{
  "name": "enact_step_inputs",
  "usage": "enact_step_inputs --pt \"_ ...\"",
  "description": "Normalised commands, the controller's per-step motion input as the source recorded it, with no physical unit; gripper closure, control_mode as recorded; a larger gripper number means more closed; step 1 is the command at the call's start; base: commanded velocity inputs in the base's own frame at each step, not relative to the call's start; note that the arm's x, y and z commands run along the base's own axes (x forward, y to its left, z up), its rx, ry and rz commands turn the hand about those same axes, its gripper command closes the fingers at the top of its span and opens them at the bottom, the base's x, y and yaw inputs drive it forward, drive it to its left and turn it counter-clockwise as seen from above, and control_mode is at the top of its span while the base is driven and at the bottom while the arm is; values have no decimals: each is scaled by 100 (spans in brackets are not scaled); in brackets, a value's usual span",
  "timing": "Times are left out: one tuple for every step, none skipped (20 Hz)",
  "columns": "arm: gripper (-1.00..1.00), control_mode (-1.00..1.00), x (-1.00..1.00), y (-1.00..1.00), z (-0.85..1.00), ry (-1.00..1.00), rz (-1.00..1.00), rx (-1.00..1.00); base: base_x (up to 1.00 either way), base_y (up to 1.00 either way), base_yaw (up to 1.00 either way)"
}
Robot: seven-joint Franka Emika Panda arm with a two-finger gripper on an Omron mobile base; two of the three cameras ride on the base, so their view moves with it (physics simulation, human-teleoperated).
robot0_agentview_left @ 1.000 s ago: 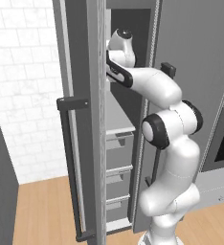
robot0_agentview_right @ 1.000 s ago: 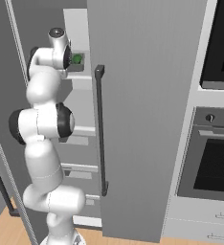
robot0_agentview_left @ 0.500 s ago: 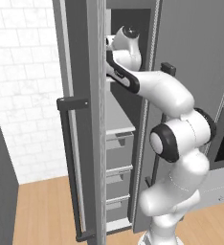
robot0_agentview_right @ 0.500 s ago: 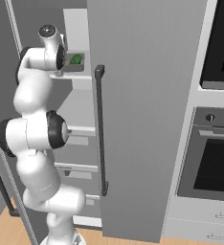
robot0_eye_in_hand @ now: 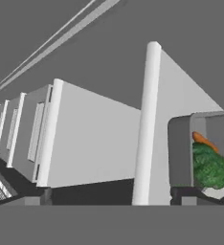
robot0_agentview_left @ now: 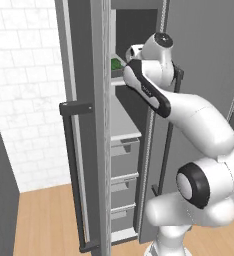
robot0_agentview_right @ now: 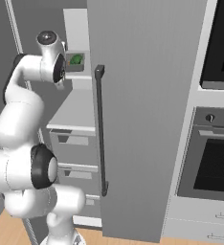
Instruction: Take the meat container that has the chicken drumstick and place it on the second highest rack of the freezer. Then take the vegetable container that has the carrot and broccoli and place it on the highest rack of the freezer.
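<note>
Hand view: broccoli [robot0_eye_in_hand: 209,167] half hides carrot [robot0_eye_in_hand: 204,141].

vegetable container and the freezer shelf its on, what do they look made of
Vegetable container: looks like matte grey plastic, with plain dull walls and rounded corners. Freezer shelf: pale, flat, matte board with a rounded front edge; probably plastic or coated metal, the render leaves it open.

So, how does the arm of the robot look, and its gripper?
The arm is glossy white, made of rounded tube-like links, with dark grey to black round caps and bands at the joints. No cables are visible. The gripper shows in the hand view as two small dark finger tips.
</note>
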Motion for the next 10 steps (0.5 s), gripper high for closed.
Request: enact_step_inputs --pt "-100 -100 -100 0 -37 3 5 -8 0 0 0" --pt "-100 -100 -100 0 -39 5 4 -9 0 0 0" --pt "-100 -100 -100 0 -41 5 4 -9 0 0 0" --pt "-100 -100 -100 0 -36 6 1 -7 0 0 0" --pt "-100 -100 -100 -2 -31 6 0 -3 0 0 0" --pt "-100 -100 -100 -9 -28 5 0 0 0 0 0" --pt "-100 -100 -100 -25 -19 0 0 0 0 0 0" --pt "-100 -100 -100 -28 -16 0 0 0 0 0 0" --pt "-100 -100 -100 -30 -16 0 0 0 0 0 0" --pt "-100 -100 -100 -31 -15 0 0 0 0 0 0"
